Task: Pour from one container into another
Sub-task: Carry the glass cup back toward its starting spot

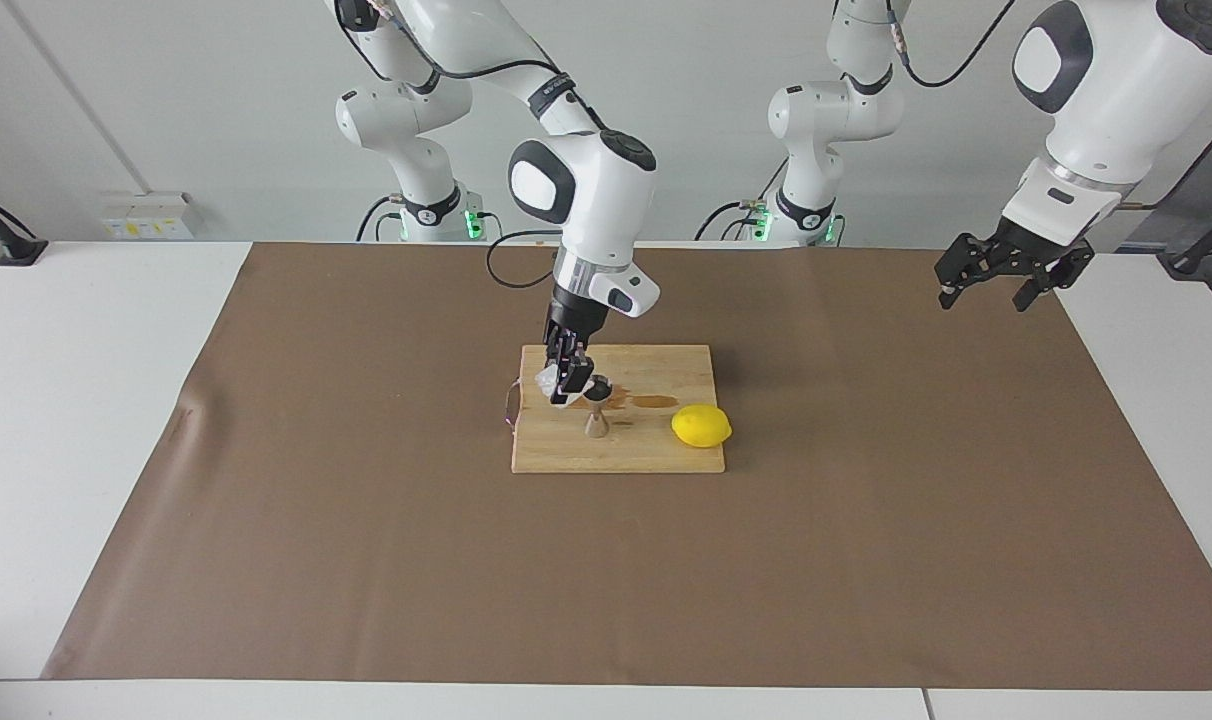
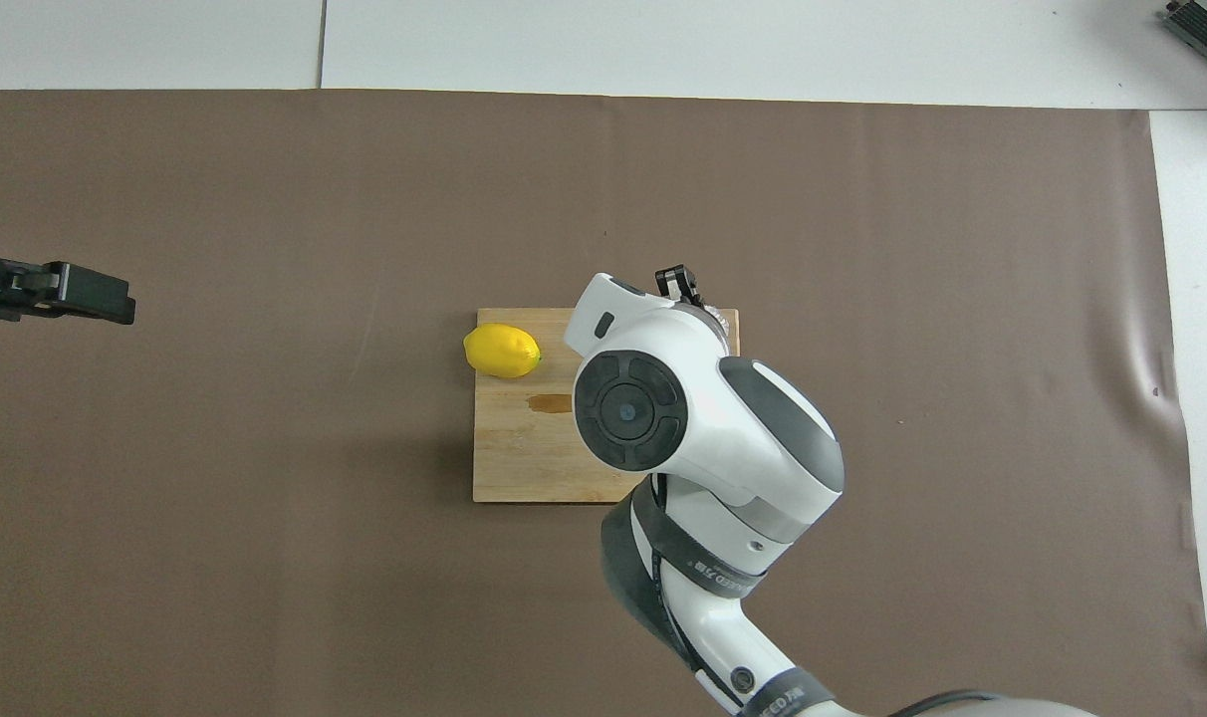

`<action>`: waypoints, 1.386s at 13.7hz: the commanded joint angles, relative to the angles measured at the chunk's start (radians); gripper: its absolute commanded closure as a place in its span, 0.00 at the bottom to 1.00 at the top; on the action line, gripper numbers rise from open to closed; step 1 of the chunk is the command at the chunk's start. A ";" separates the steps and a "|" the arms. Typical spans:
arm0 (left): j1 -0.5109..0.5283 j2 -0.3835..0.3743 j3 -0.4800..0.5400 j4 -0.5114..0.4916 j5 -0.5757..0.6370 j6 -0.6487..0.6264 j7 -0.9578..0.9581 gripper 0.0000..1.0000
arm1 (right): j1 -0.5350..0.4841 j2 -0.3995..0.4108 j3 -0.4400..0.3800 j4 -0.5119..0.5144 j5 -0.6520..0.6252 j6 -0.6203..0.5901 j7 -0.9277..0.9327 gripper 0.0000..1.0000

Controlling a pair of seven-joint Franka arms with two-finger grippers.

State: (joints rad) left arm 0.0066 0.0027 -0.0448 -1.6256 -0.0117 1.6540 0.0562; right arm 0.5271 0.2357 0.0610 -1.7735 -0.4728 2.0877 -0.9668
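Fingers of right gripper (image 1: 569, 385) clamped on frosty cup (image 1: 548, 381), frame center, tipped beside jigger (image 1: 596, 410) on board (image 1: 666, 450). Pour likely finishing; set-down left. Left gripper (image 1: 1001, 275) waiting, fingers wide.

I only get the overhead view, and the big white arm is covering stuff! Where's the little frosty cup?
Observer: The right gripper is shut on the cup, holding it low over the cutting board.
Operator: What's it supposed to pour into?
Observer: A steel jigger. It stands upright on the board, right beside the cup, between the cup and the lemon.
Operator: And what about the other arm?
Observer: The left gripper waits open, up in the air over the edge of the brown mat at its own end of the table.
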 commanded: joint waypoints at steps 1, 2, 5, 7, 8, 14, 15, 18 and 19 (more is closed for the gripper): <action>-0.004 -0.023 0.003 -0.023 -0.001 0.014 0.001 0.00 | -0.035 -0.030 0.016 -0.009 0.097 -0.003 -0.036 1.00; -0.004 -0.023 0.003 -0.023 -0.001 0.013 0.001 0.00 | -0.039 -0.030 0.016 -0.009 0.126 -0.005 -0.039 1.00; -0.005 -0.023 0.003 -0.023 -0.001 0.018 0.001 0.00 | -0.078 -0.029 0.016 -0.012 0.210 -0.003 -0.096 1.00; -0.004 -0.023 0.003 -0.023 -0.001 0.017 0.002 0.00 | -0.111 -0.033 0.016 -0.020 0.298 -0.011 -0.144 1.00; -0.004 -0.023 0.003 -0.023 -0.001 0.014 0.002 0.00 | -0.128 -0.033 0.016 -0.024 0.333 -0.009 -0.176 1.00; -0.004 -0.023 0.003 -0.023 -0.001 0.017 0.001 0.00 | -0.306 -0.065 0.016 -0.144 0.632 0.006 -0.453 1.00; -0.005 -0.023 0.003 -0.023 -0.001 0.014 0.002 0.00 | -0.353 -0.075 0.014 -0.176 0.695 0.024 -0.537 1.00; -0.004 -0.023 0.003 -0.023 -0.001 0.009 0.002 0.00 | -0.465 -0.088 0.014 -0.260 0.822 0.051 -0.708 1.00; -0.002 -0.023 0.003 -0.023 -0.001 0.010 0.002 0.00 | -0.492 -0.087 0.014 -0.279 0.859 0.051 -0.749 1.00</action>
State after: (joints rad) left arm 0.0066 0.0026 -0.0448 -1.6256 -0.0117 1.6544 0.0562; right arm 0.0881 0.1889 0.0589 -1.9691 0.3136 2.1078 -1.6386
